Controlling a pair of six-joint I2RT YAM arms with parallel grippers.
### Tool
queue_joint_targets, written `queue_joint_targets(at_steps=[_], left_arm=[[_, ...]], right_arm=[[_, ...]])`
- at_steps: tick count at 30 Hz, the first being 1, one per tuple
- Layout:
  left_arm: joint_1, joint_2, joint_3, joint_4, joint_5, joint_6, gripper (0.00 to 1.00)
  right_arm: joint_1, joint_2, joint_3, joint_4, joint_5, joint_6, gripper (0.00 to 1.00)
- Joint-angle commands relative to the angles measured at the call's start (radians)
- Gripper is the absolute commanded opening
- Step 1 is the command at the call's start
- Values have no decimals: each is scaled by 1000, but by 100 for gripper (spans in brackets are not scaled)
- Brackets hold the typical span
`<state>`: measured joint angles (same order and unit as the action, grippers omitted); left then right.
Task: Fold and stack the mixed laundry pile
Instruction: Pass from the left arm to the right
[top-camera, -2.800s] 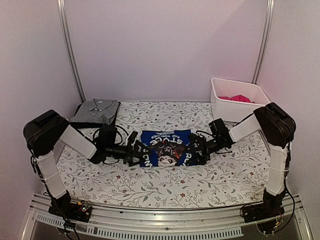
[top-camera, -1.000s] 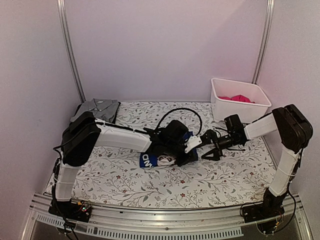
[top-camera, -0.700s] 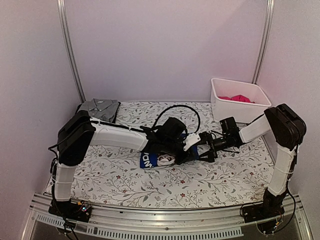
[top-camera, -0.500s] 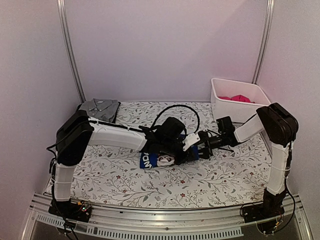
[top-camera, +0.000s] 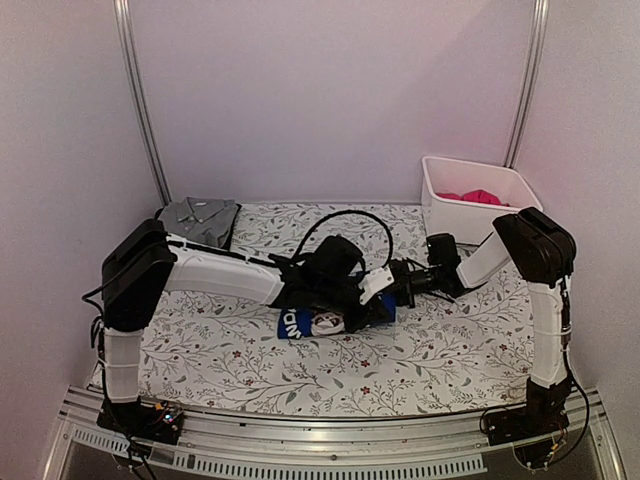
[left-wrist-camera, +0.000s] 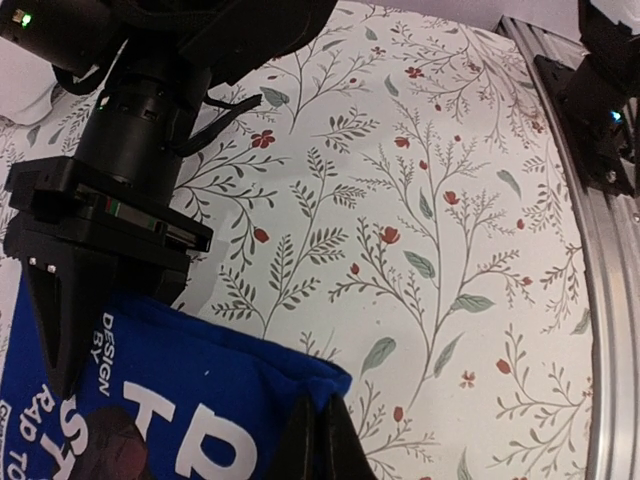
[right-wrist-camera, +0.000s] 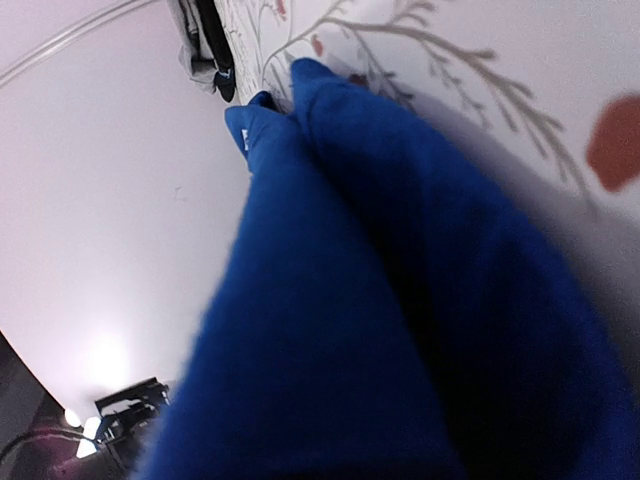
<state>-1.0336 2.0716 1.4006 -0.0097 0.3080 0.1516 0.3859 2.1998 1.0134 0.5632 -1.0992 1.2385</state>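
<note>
Left claw (left-wrist-camera: 318, 432) clamps an edge of the blue garment (left-wrist-camera: 200, 420). We cannot tell whether the right claw (left-wrist-camera: 60, 330), seemingly touching it, grips.

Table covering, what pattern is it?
The table covering is white with leafy vines and red flowers; left wrist view.

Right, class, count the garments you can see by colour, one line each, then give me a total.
blue garment: 1
grey collared shirt: 1
pink garment, lying in the white bin: 1
Total: 3 garments
</note>
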Motion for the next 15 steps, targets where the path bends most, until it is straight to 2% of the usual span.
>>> queue_joint_targets(at_steps=[1,3,4,7,10,12,15], left_arm=[[0,-53,-19,39,26,2,0],[1,-61,-22,39,18,5,0],[0,-64,-24,37,8,2,5],[5,-82,-28,13,-31,-27,41],[16,-140,-82,25,-61,-59,65],[22,-186,-121,44,-98,-72,85],[35,-240,-150,41,-130,-100,97]], right_arm=[[10,83,10,-13,36,46,14],[10,81,15,-20,36,42,1],[10,79,18,-27,36,39,0],[10,43,33,-123,48,-11,0],[10,-16,71,-305,82,-155,0],[10,-66,104,-448,109,-255,0],[10,-112,135,-613,150,-366,0]])
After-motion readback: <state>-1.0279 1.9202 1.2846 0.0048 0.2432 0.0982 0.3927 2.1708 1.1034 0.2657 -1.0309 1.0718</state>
